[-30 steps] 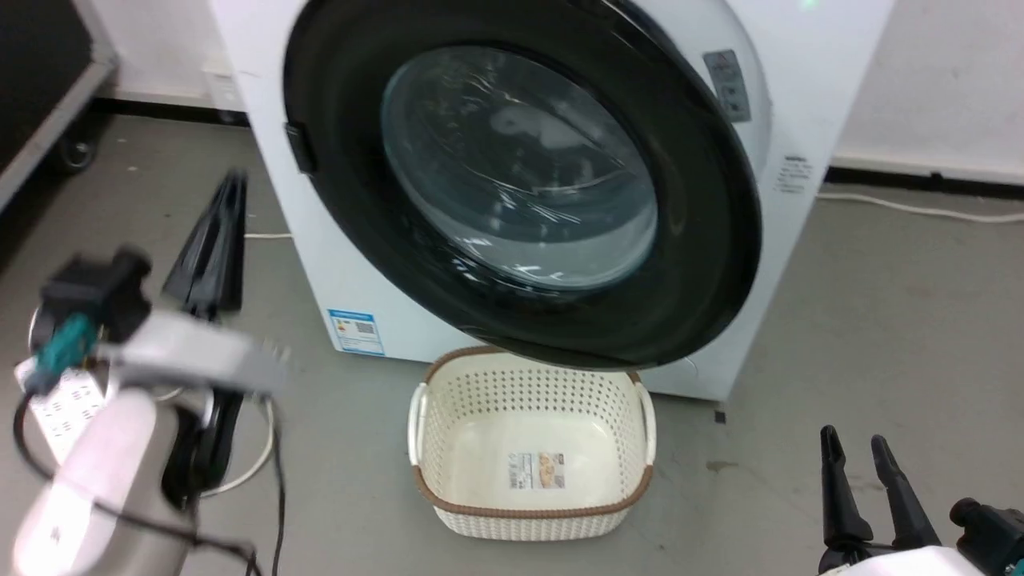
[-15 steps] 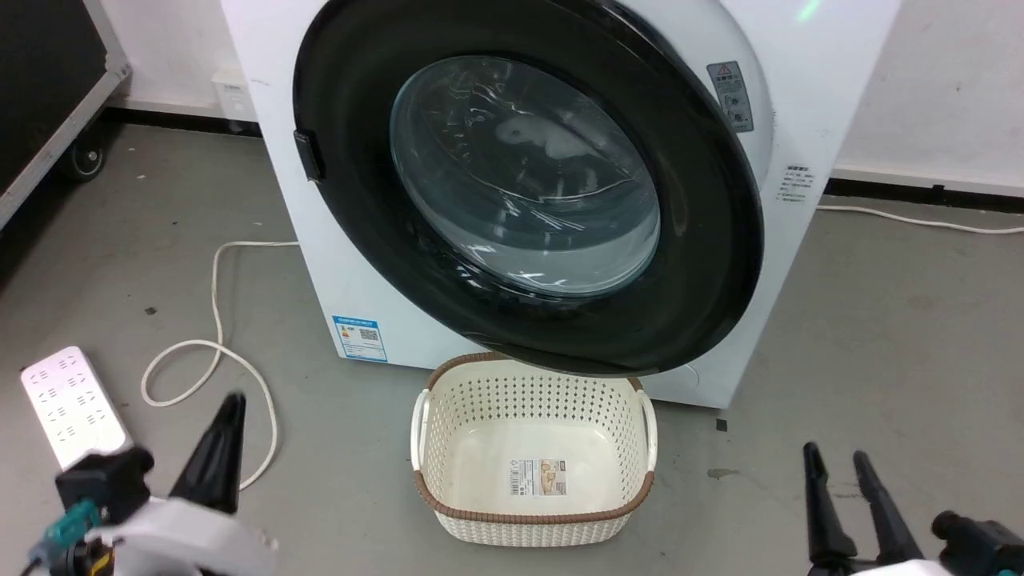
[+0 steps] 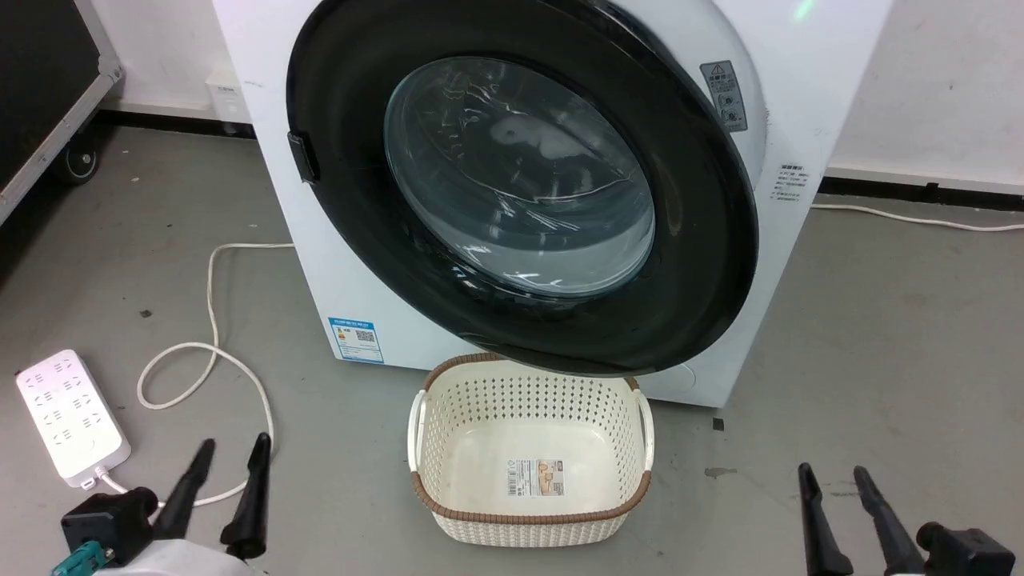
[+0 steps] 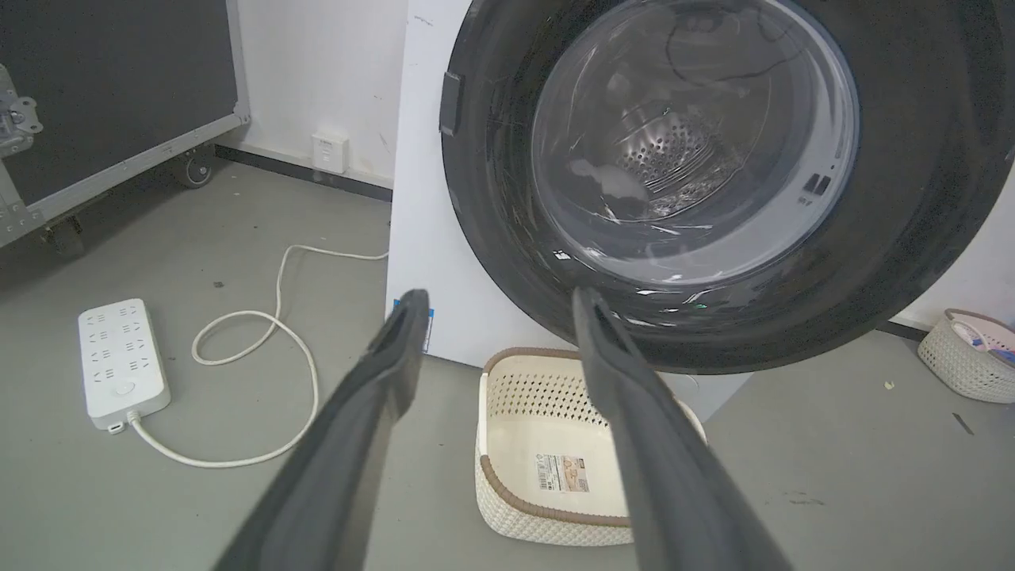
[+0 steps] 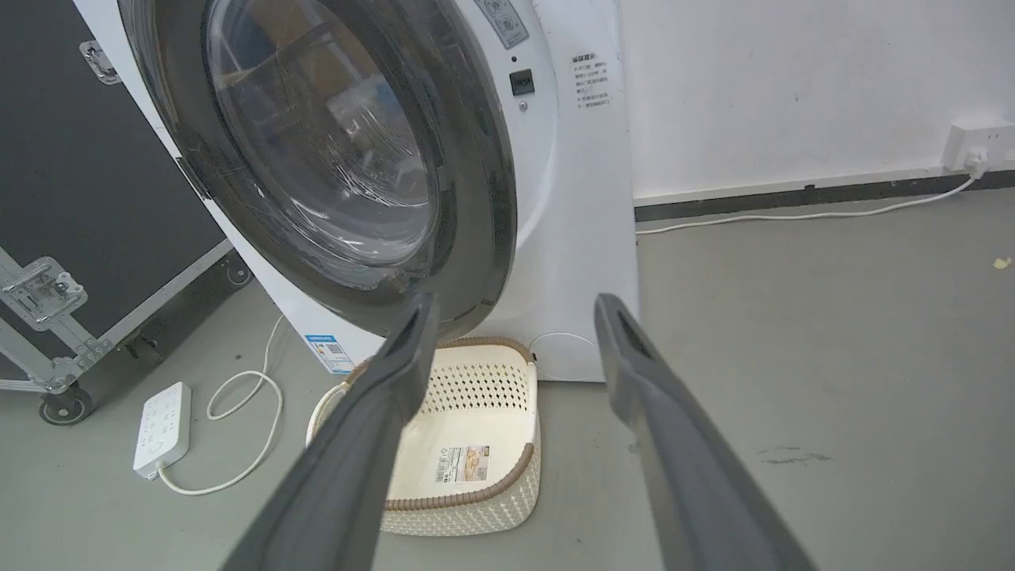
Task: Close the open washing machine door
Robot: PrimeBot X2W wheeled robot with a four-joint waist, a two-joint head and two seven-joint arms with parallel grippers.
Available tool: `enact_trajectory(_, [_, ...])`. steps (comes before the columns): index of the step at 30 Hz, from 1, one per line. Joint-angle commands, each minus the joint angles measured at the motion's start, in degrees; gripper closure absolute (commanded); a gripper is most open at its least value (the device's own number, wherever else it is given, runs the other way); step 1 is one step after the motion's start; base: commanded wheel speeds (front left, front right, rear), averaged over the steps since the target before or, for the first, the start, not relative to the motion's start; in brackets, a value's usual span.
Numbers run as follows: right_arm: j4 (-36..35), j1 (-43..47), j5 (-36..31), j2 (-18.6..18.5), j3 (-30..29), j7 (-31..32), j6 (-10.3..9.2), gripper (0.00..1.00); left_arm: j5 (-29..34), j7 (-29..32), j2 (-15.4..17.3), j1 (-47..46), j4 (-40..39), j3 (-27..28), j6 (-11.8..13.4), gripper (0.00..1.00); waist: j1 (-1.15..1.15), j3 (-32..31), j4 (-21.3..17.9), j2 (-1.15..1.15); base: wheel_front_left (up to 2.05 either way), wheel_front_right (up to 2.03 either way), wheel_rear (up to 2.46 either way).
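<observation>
The washing machine stands white and large ahead of me. Its washing machine door, with a glossy black rim and a bulging glass window, stands partly open, swung out from the front; it is not latched. In the right wrist view the door's right edge stands away from the white front. My left gripper is low at the left, open and holding nothing, well away from the door. My right gripper is low at the right, also open. Both show spread fingers in their wrist views: left gripper, right gripper.
A cream perforated basket sits on the floor just below the door. A white power strip and its looping cable lie at the left. A black wheeled case stands far left. Another small basket is right of the washer.
My left arm has come down from beside the door's left edge to the lower left corner, its fingers now apart. The door and the right gripper look the same.
</observation>
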Motion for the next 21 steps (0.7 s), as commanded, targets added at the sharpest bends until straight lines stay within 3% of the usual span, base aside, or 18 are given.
enact_trajectory(1, [-0.50,0.51,-0.76,-0.10,-0.26,0.52,0.05,0.00,0.40,-0.51,-0.10,0.10,-0.31,0.20,0.40,0.00,0.00,0.02,-0.02,0.00,0.00,0.00,0.00])
enact_trajectory(2, [-0.99,0.52,-1.15,-0.10,-0.28,1.15,0.05,0.00,0.53,-0.57,-0.07,0.08,-0.46,0.24,0.54,0.00,0.00,0.03,-0.02,0.00,0.00,0.00,0.00])
enact_trajectory(3, [-2.66,0.49,-1.57,-0.10,-0.04,3.53,0.05,1.00,1.18,-0.74,0.04,-0.03,-1.05,0.20,1.04,0.00,0.00,0.14,0.16,0.00,0.00,0.00,0.00])
enact_trajectory(11, [-1.96,-10.66,-3.84,-0.10,-0.14,11.67,0.05,1.00,3.12,-1.18,0.06,-2.05,-4.69,0.18,2.15,0.00,0.00,4.11,2.42,0.00,0.00,0.00,0.00])
enact_trajectory(14, [1.28,-17.29,-6.04,-0.10,-0.63,12.71,0.05,1.00,3.27,-1.20,0.15,-3.41,-5.54,0.12,1.75,0.00,0.00,6.39,3.42,0.00,0.00,0.00,0.00])
enact_trajectory(15, [5.44,-23.17,-7.65,-0.10,-1.76,12.72,0.05,1.00,3.33,-1.24,0.22,-4.67,-5.93,0.11,1.29,0.00,0.00,8.35,4.26,0.00,0.00,0.00,0.00])
enact_trajectory(21, [12.85,-32.23,-10.69,-0.10,-5.16,11.45,0.05,1.00,3.67,-1.51,-0.02,-7.23,-5.74,0.02,0.38,0.00,0.00,11.78,5.67,0.00,0.00,0.00,0.00])
